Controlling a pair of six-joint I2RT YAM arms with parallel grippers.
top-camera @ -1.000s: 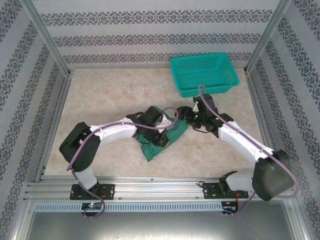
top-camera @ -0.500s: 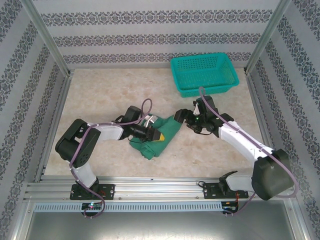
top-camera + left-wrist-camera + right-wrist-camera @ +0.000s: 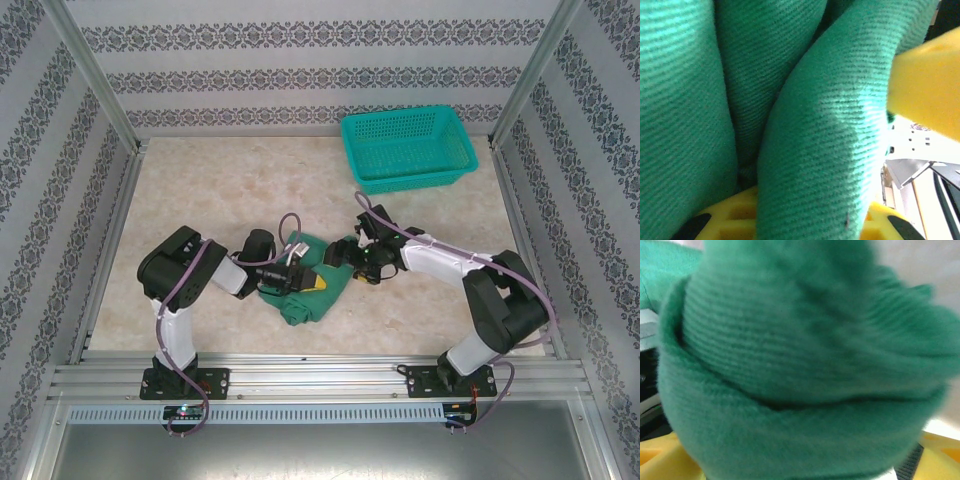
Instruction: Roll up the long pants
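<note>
Long pants lie as a soft, limp bundle toward the near middle of the table, best taken by a thick outer fold, and the left gripper pinches one such fold. The right gripper meets the bundle's far right edge with cloth between its fingers, though I cannot tell whether they clamp. Half a second ago it hung clear, nearer the basket in the far right corner, and the bundle lay wider.

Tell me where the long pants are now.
Top view: the long pants lie bundled near the centre of the table, between the left fingers and the right fingers.
</note>
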